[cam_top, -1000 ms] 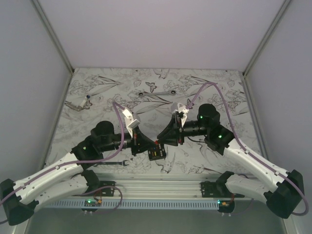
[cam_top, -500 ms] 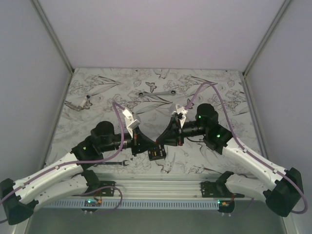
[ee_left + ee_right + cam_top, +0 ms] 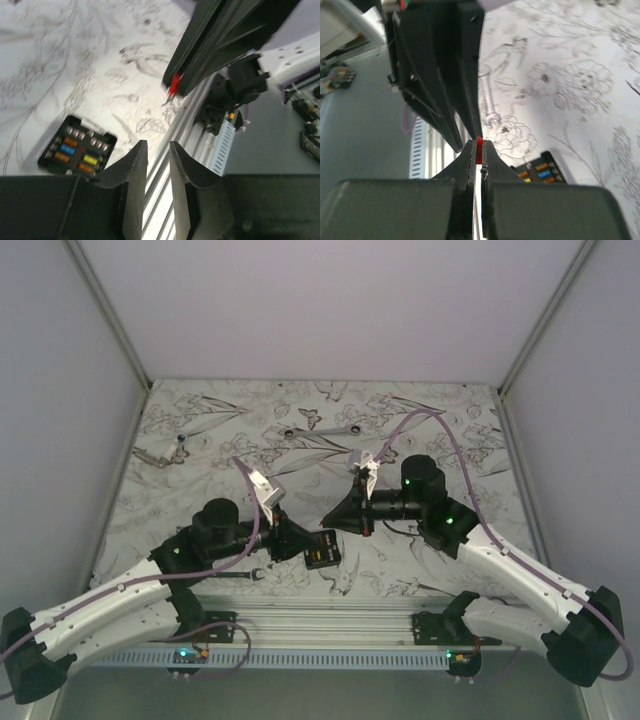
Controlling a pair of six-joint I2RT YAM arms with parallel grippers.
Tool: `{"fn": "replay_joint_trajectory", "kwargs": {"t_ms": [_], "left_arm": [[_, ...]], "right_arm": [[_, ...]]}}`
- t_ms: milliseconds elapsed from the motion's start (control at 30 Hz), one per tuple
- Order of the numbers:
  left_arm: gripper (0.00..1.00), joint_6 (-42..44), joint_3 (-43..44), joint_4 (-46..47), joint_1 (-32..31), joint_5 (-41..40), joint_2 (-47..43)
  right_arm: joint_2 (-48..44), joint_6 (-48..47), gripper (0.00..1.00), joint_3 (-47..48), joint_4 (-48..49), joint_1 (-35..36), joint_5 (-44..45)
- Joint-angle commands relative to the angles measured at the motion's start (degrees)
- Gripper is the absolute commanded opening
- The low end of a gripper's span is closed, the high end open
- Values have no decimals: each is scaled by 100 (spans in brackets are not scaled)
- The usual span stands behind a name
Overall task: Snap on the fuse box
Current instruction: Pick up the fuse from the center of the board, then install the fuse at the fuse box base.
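Fuse box: the small black square fuse box [image 3: 77,151] lay flat on the patterned table [image 3: 450,430], close to its near edge and roughly midway between the 2 arms
Box contents: its top faced up and was uncovered, with rows of small orange, blue and yellow fuses showing inside; no cover could be seen on it or near it
Progress: judging by the open top and the part held above it, nothing had been pressed home yet, so the snap itself looked undone
What was left: probably to carry the held part down over the box, line it up and press until it seated; which slot it belonged to could not be told
Right gripper: the right gripper [image 3: 478,146] was clenched on a tiny red piece [image 3: 174,86], pinched at the very tips of its fingers, raised off the table and just beyond the box, not touching it
Left gripper: the left gripper [image 3: 157,146] hung just beside the box on its left with the jaws a narrow gap apart, grasping nothing and clear of the box
Surroundings: a tool [image 3: 160,454] lay at the far left of the table and a wrench along its far side, well apart from the box, and a metal rail [image 3: 330,615] ran along the near edge
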Motion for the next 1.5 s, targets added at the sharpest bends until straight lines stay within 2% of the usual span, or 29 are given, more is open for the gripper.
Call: {"fn": "replay_joint_trajectory", "kwargs": {"t_ms": [0, 300, 533, 767, 1067, 1467], "left_arm": [[28, -538, -427, -561, -25, -913, -44], [28, -1493, -952, -772, -40, -1167, 630], [23, -1734, -950, -758, -184, -1457, 1344], [15, -1899, -636, -732, -351, -1600, 2464], [13, -2069, -241, -417, -473, -1797, 3499], [11, -2330, -83, -95, -482, -2144, 3854]], "right_arm": [[-218, 388, 0, -179, -399, 94, 1635], [-50, 1160, 0, -533, -885, 898, 4380], [242, 1750, 0, -784, -919, 1479, 5428], [640, 1902, 0, -733, -832, 1724, 5719], [862, 1878, 0, -690, -866, 1772, 5826], [1234, 1793, 0, -615, -946, 1830, 5867]]}}
